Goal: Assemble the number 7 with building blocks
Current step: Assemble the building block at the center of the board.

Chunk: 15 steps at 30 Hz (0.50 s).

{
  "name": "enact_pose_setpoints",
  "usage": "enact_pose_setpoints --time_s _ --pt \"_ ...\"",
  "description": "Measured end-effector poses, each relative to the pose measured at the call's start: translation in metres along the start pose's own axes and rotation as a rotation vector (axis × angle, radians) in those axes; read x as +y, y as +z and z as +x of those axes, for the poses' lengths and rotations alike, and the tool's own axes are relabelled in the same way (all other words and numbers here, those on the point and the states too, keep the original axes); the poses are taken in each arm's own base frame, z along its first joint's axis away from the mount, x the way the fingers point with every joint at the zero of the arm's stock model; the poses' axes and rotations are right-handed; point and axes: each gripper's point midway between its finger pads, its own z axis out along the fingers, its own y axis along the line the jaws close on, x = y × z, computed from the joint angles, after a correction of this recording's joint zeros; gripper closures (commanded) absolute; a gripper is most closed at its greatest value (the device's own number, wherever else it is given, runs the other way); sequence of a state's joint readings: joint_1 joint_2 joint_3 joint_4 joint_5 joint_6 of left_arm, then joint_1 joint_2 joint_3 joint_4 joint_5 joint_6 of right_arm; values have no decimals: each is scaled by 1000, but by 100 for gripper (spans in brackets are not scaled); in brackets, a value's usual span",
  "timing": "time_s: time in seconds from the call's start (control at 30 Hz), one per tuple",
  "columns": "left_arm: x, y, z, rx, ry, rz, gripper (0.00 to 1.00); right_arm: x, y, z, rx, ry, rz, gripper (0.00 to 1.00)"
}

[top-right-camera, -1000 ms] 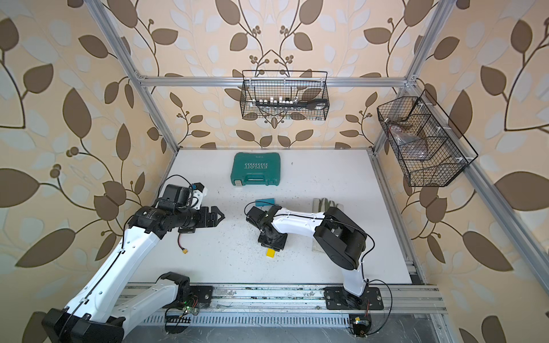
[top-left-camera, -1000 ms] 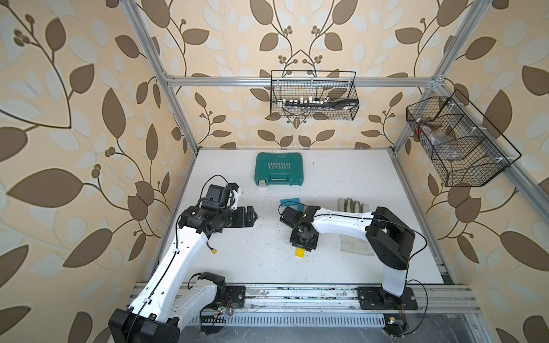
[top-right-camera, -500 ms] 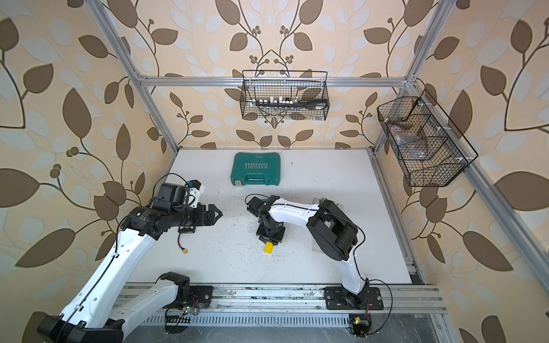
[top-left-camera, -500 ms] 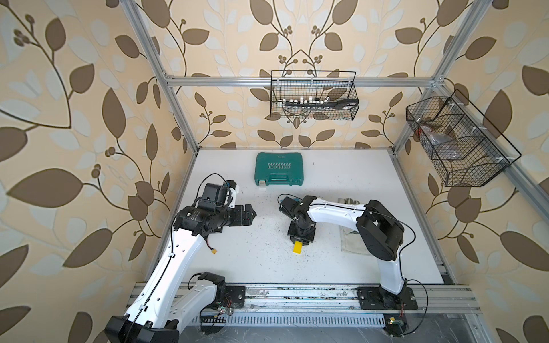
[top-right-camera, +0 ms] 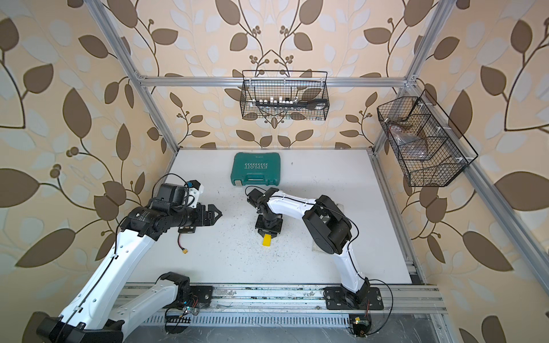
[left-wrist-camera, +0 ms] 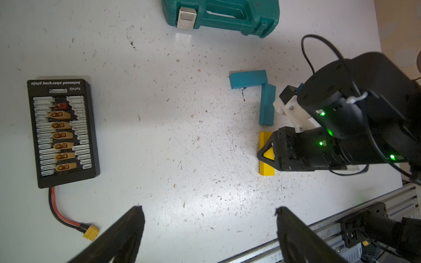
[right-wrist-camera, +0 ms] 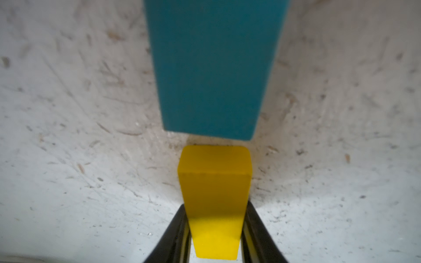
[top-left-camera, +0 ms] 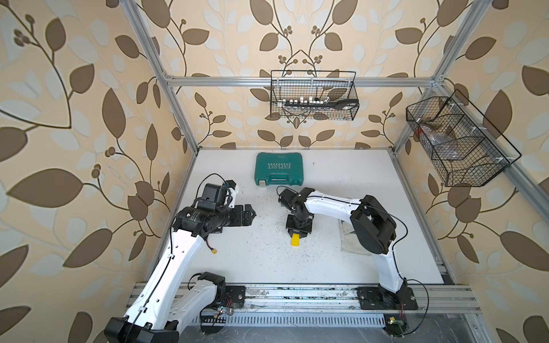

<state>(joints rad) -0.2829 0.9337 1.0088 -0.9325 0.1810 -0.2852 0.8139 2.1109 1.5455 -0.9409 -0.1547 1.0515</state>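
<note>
Two teal-blue building blocks lie flat on the white table (left-wrist-camera: 182, 113) in an L. One (left-wrist-camera: 247, 78) lies crosswise, the other (left-wrist-camera: 267, 104) runs down from its end. The yellow block (left-wrist-camera: 264, 137) lies in line below that second bar, a narrow gap away. My right gripper (left-wrist-camera: 262, 156) is shut on the yellow block (right-wrist-camera: 215, 189), which faces the teal end (right-wrist-camera: 214, 68). In both top views only the yellow block (top-left-camera: 295, 240) (top-right-camera: 266, 240) shows, under the right gripper (top-left-camera: 298, 234). My left gripper (left-wrist-camera: 208, 209) (top-left-camera: 252, 214) hovers open and holds nothing, to the left.
A green tool case (top-left-camera: 279, 169) lies at the back of the table. A black charging board (left-wrist-camera: 62, 132) with a red-black lead and yellow plug (top-left-camera: 214, 251) lies below the left arm. A grey glove (top-left-camera: 350, 240) is partly under the right arm. Wire baskets (top-left-camera: 312, 95) hang on the walls.
My right gripper has carried the yellow block a little left and toward the back, and its elbow has swung. The left arm has barely shifted.
</note>
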Motion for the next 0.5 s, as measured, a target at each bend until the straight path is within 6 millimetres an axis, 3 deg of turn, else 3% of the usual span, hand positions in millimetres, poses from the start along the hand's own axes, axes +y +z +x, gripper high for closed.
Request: enact_pose_setpoints --time_s 0.13,0.5 --pt "1 -3 -1 -13 1 -4 7 -2 -1 -9 -2 7 -7 63" --pt "3 -5 -2 -24 -2 -17 7 0 -1 -9 8 2 -15 60"
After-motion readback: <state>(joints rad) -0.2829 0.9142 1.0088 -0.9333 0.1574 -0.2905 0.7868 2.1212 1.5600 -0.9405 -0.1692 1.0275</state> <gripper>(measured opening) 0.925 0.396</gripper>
